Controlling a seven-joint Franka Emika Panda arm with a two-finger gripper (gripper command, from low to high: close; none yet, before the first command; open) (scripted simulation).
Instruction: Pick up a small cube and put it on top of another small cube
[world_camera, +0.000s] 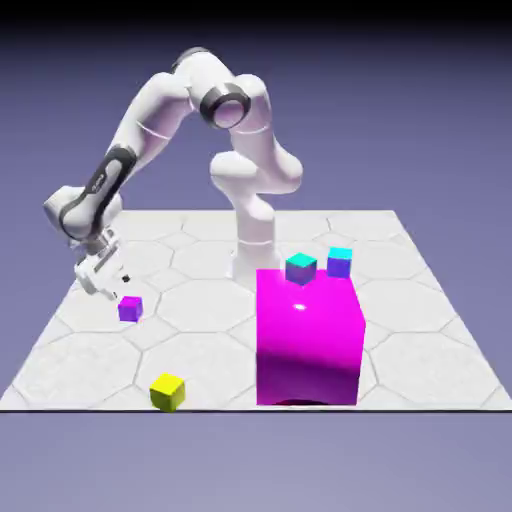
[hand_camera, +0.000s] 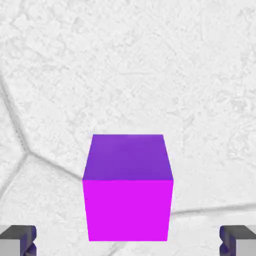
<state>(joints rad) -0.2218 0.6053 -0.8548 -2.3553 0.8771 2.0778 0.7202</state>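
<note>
Claw (world_camera: 112, 291) fingers (hand_camera: 17, 239) are spread wide apart and nothing is gripped between them; the claw is hung at a slant just above and beside the small purple cube (world_camera: 130, 308), toward the exterior view's left. In the hand view, the purple cube (hand_camera: 128, 187) is seen lying on the table between the two finger tips, clear of both.

A big magenta block (world_camera: 307, 340) is set well to the exterior view's right of the purple cube. The cube with the teal-green top (world_camera: 301, 267) is seen at the block's far top edge; whether it is rested on the block or behind it cannot be told. A cube with a cyan top (world_camera: 340, 261) is placed just beside it, farther right. A yellow cube (world_camera: 168, 391) is placed near the table's front edge, to the left of the block. Nothing is found between the claw and the purple cube.

The table (world_camera: 420, 330) is covered in pale grey-white hexagonal tiles with thin seams. A plain blue-violet backdrop is seen all around.
</note>
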